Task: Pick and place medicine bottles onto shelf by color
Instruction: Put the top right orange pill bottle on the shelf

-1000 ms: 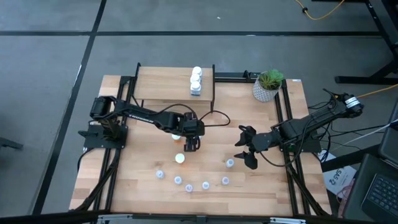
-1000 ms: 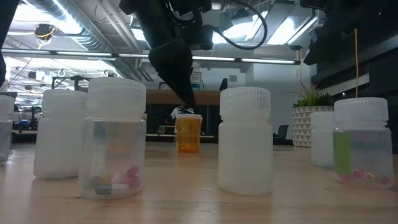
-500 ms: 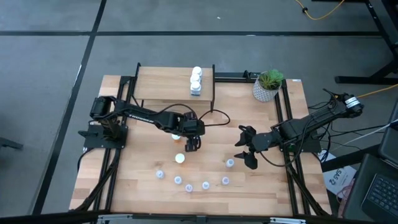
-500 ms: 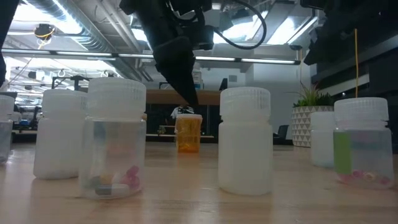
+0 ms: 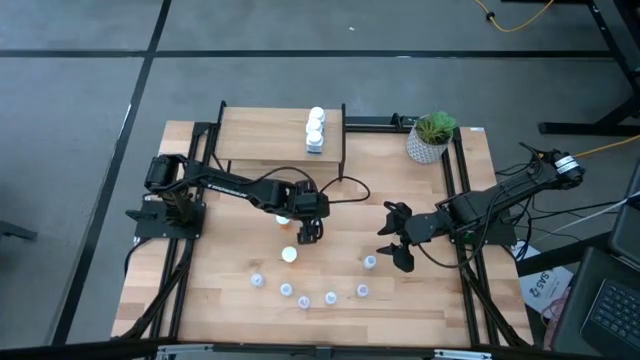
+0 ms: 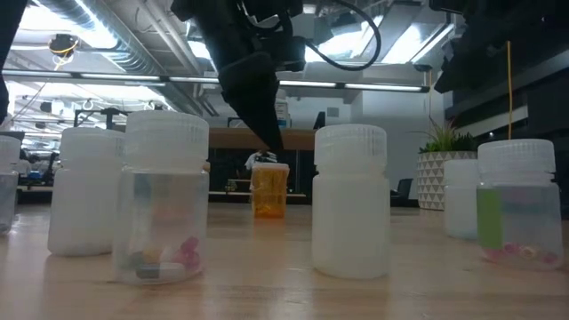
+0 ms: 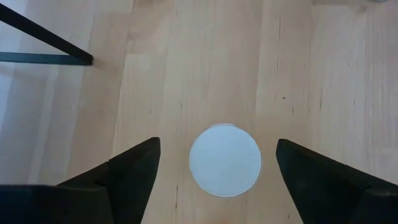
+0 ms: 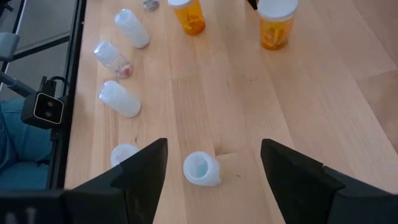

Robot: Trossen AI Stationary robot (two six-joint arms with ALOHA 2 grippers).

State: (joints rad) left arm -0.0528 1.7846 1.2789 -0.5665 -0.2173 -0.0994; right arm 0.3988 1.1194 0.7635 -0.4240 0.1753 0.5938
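While the left hand (image 7: 214, 171) hangs spread, an orange bottle's white cap (image 7: 224, 160) sits between its fingers — untouched.

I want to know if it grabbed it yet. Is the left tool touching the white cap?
Apart. The left wrist view shows bare wood on both sides between the open left tool fingers and the orange bottle's white cap.

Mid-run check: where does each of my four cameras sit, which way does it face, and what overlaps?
High: overhead, facing down; both arms, shelf.
Low: table height, facing across; bottles close, left arm above orange bottle.
Left wrist: above the table, facing down; open left gripper around a white cap.
Right wrist: facing across the table; open right gripper, clear bottle.
Shared: high and low show that orange bottle.
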